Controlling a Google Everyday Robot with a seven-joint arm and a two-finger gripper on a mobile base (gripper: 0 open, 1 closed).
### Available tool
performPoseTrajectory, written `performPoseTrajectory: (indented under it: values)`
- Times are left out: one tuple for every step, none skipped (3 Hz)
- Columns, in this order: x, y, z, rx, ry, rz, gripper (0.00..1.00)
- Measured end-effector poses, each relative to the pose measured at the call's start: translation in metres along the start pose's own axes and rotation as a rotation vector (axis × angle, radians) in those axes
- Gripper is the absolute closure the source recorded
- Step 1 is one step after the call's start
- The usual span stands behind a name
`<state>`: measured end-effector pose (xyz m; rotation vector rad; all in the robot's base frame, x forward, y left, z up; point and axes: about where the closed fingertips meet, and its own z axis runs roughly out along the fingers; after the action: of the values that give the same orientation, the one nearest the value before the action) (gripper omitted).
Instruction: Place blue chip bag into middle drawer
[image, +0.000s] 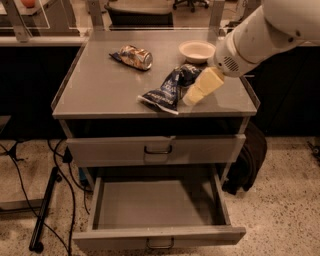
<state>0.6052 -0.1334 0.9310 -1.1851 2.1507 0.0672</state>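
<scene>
- Presently, the bag is seen lying flat on the top, right of the top's middle and near its front edge, one end pointing at the front edge.
- The gripper is held low over the right front part of the top, slanting down to the bag's right edge and touching it or just beside it; whether it is open or closed on the foil cannot be told.
- The middle drawer is pulled out well below the top, its floor exposed; another drawer, shut, sits between it and the top.
- A bowl stands at the back right of the top, and a gold packet lies at the back, left of the top's middle; both are apart from the bag.
- The step in hand is judged to be the grasp; the task is little advanced, since the bag has not been lifted from the top.
- Risk 1: the glossy foil may be pinched only at an edge, so that the bag could slip free over the top's front edge and fall outside the drawer.
- Risk 2: if the bag is pushed and not gripped, it may be slid off the top's front edge.
- Risk 3: a long, limp bag carried down from the top may catch on the shut drawer's front or on the open drawer's wall.
</scene>
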Motion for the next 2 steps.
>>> performPoseTrajectory:
  values:
    - [-0.013,-0.001,0.029,-0.022,-0.036,0.015,0.0]
    - [-0.023,-0.003,0.057,-0.036,-0.061,0.029,0.0]
